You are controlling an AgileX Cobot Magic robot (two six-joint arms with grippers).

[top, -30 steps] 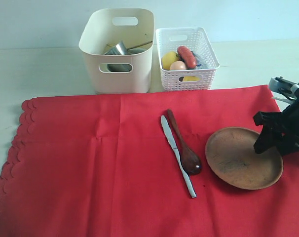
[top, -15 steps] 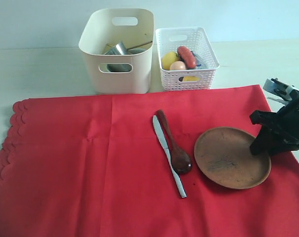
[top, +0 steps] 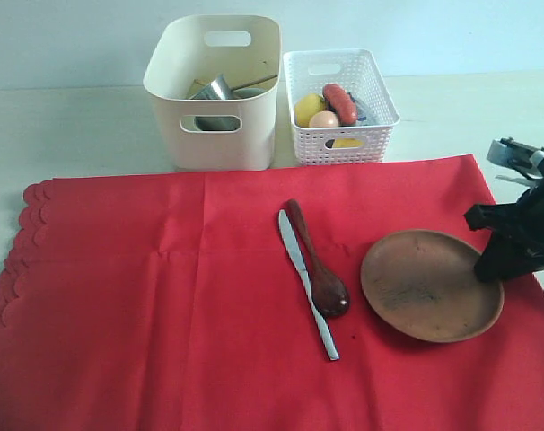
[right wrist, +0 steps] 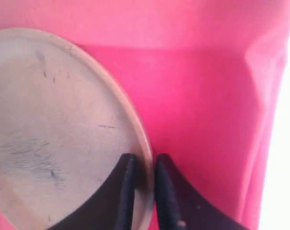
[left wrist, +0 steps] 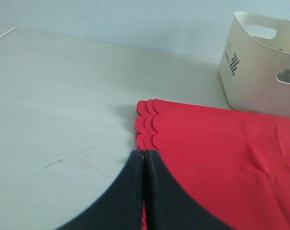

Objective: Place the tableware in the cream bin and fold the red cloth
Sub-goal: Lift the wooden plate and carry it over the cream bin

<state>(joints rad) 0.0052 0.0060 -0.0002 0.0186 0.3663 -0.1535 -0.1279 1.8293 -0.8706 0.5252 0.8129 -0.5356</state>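
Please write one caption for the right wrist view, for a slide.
Close-up: right gripper closed on the rim of the wooden plate, red cloth beneath.

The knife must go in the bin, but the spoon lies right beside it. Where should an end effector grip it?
Likely the near end of the knife, from above, closing across its narrow width. That end juts past the spoon with both sides free, while farther up the spoon handle lies close alongside.
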